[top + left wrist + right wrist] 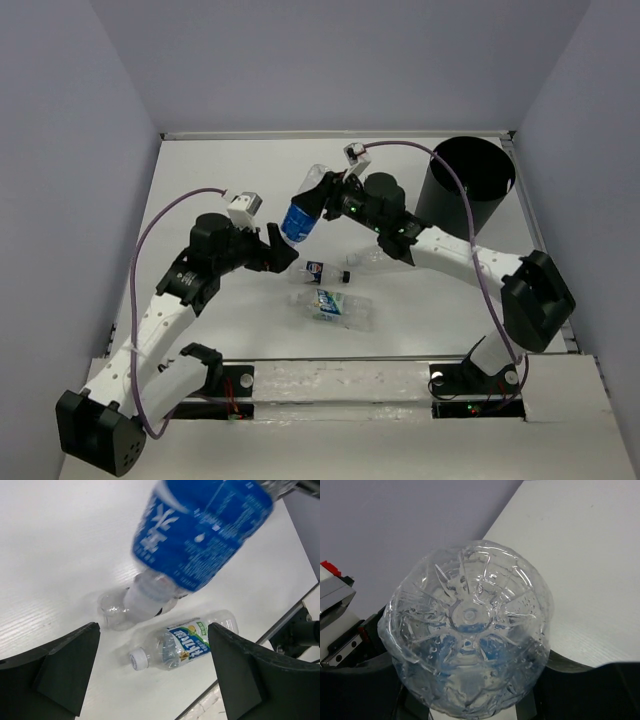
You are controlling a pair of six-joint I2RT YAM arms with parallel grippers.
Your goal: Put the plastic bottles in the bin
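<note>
Blue-label bottle (470, 630) base fills R view | R fingers (332, 192) grip it, mostly hidden | L fingers (55, 675) wide

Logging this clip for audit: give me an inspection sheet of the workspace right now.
Surface: white table, no spills seen.
Job's things: black bin upright at far right; blue-labelled bottle held aloft; loose bottles lying mid-table.
Clutter: nothing seen.
End effectors: left end effector open, empty; right end effector shut on blue-labelled bottle.
Cables: purple cables loop along both arms.
Surroundings: grey walls on three sides.
</note>
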